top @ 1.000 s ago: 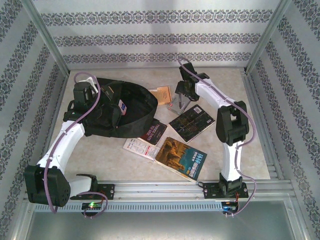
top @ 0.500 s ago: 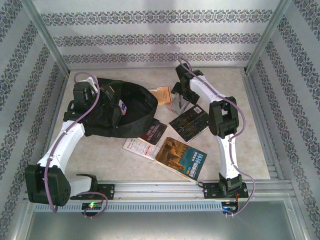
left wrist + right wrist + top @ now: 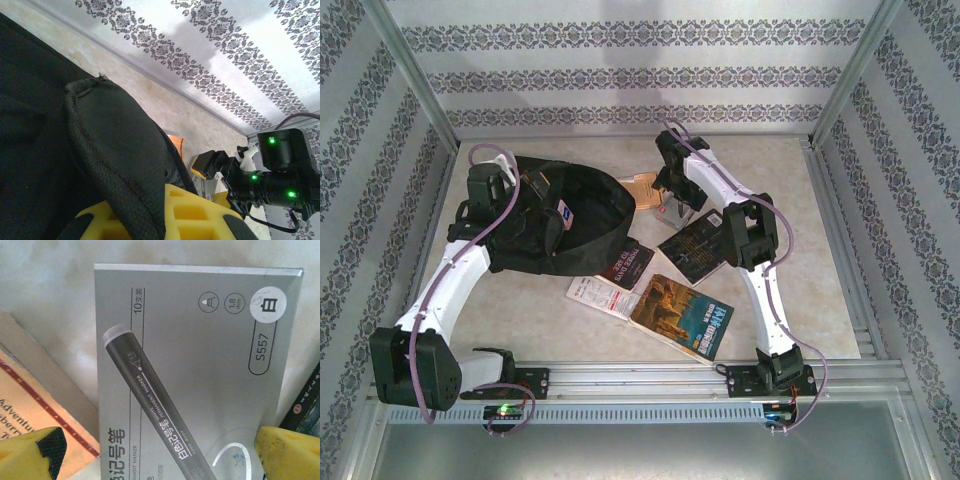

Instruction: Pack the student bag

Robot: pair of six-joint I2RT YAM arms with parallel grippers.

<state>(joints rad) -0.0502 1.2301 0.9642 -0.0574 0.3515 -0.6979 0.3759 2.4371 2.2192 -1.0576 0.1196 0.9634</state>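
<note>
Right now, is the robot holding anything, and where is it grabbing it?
The left gripper is shut on the student bag, pinching its fabric edge. The right gripper is open above a grey marker box, holding nothing.

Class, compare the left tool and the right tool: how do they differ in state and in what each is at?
The left tool is shut; the right tool is wide open. The left tool pinches the fabric rim of the student bag; the right tool holds nothing. The left tool is at the bag's left end; the right tool is over a grey marker box beside an orange book. Both have yellow fingers.
</note>
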